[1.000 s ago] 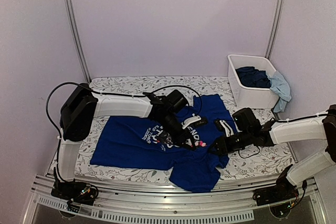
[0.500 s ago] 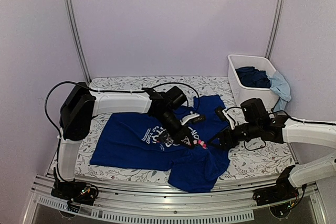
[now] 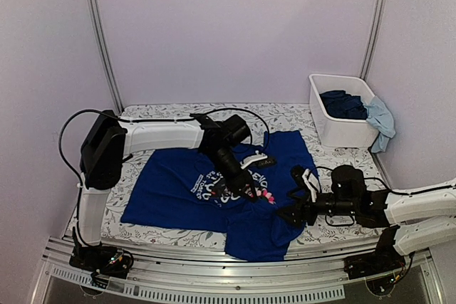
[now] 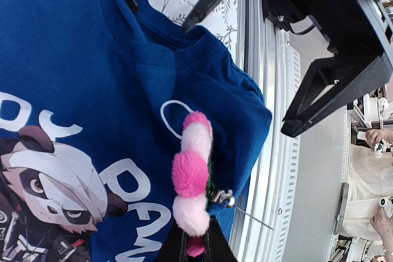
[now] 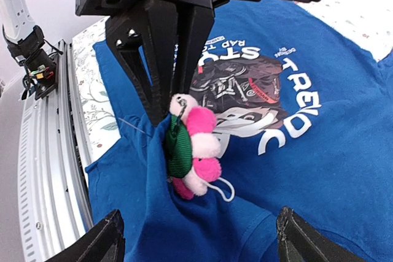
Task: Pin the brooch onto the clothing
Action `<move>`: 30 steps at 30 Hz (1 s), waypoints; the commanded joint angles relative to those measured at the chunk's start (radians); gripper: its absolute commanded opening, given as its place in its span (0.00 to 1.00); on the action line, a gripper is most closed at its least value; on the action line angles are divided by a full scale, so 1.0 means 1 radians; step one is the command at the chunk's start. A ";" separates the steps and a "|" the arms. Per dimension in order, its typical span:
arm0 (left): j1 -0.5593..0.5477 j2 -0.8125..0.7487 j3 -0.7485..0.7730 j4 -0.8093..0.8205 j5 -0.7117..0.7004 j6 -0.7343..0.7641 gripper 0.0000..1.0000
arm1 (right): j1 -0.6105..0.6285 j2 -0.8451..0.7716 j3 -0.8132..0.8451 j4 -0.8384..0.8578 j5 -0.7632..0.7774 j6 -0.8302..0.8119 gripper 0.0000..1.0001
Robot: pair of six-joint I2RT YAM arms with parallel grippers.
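While left hand [image 4: 191, 241] pinches fuzzy pompom brooch [image 4: 190, 173] | blue T-shirt [image 4: 73, 59] rumpled

- Two arms: left arm [image 3: 164, 137] and right arm [image 3: 420, 208].
- Two end effectors, one on each arm: left end effector [image 4: 190, 246] and right end effector [image 3: 292, 201].
- One brooch [image 4: 191, 173], with one green leaf [image 5: 178, 148] and one bare pin [image 4: 249, 213].
- One T-shirt [image 3: 174, 190], royal blue, bearing one panda print [image 4: 52, 182].
- One white bin [image 3: 338, 129].
- Two bunched garments at the bin: one dark-blue garment [image 3: 343, 103] inside it and one light-blue garment [image 3: 381, 122] over its rim.
- One bench [image 3: 171, 113] with a floral cover.
- Two metal poles at the back wall: left pole [image 3: 100, 33] and right pole [image 3: 374, 26].
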 commanded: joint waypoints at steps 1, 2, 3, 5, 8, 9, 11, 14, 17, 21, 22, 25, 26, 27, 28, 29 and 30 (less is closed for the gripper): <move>0.006 -0.046 0.030 -0.042 -0.004 0.043 0.00 | 0.013 0.076 -0.012 0.269 0.076 -0.067 0.84; 0.005 -0.045 0.031 -0.041 -0.005 0.041 0.00 | 0.014 0.099 -0.008 0.293 0.071 -0.080 0.84; 0.004 -0.045 0.032 -0.042 -0.007 0.040 0.00 | 0.016 0.128 -0.001 0.311 0.063 -0.086 0.84; 0.004 -0.042 0.032 -0.043 -0.008 0.037 0.00 | 0.025 0.174 0.009 0.338 0.042 -0.097 0.84; 0.004 -0.040 0.034 -0.042 -0.007 0.034 0.00 | 0.045 0.221 0.023 0.368 0.027 -0.114 0.95; 0.003 -0.038 0.036 -0.041 -0.006 0.034 0.00 | 0.052 0.230 0.026 0.380 0.028 -0.117 0.98; 0.003 -0.036 0.036 -0.037 -0.004 0.031 0.00 | 0.057 0.250 0.030 0.410 0.030 -0.117 0.99; 0.002 -0.032 0.035 -0.030 -0.001 0.024 0.00 | 0.060 0.287 0.045 0.464 0.039 -0.114 0.98; 0.001 -0.031 0.035 -0.026 0.001 0.020 0.00 | 0.061 0.348 0.080 0.485 0.041 -0.100 0.90; 0.002 -0.033 0.035 -0.027 -0.002 0.024 0.00 | 0.063 0.405 0.071 0.559 0.050 -0.062 0.75; 0.003 -0.032 0.033 -0.028 -0.002 0.024 0.00 | 0.061 0.412 0.067 0.572 0.053 -0.055 0.71; 0.003 -0.031 0.032 -0.024 0.002 0.023 0.00 | 0.063 0.421 0.071 0.582 0.057 -0.038 0.64; 0.003 -0.031 0.032 -0.022 0.003 0.021 0.00 | 0.063 0.423 0.071 0.584 0.055 -0.037 0.64; 0.003 -0.031 0.032 -0.020 0.002 0.019 0.00 | 0.062 0.425 0.072 0.581 0.055 -0.039 0.65; 0.004 -0.030 0.031 -0.019 0.004 0.018 0.00 | 0.063 0.427 0.070 0.575 0.056 -0.038 0.65; 0.004 -0.030 0.032 -0.018 0.005 0.018 0.00 | 0.062 0.426 0.068 0.569 0.054 -0.035 0.65; 0.004 -0.029 0.032 -0.018 0.005 0.018 0.00 | 0.063 0.426 0.066 0.562 0.052 -0.033 0.65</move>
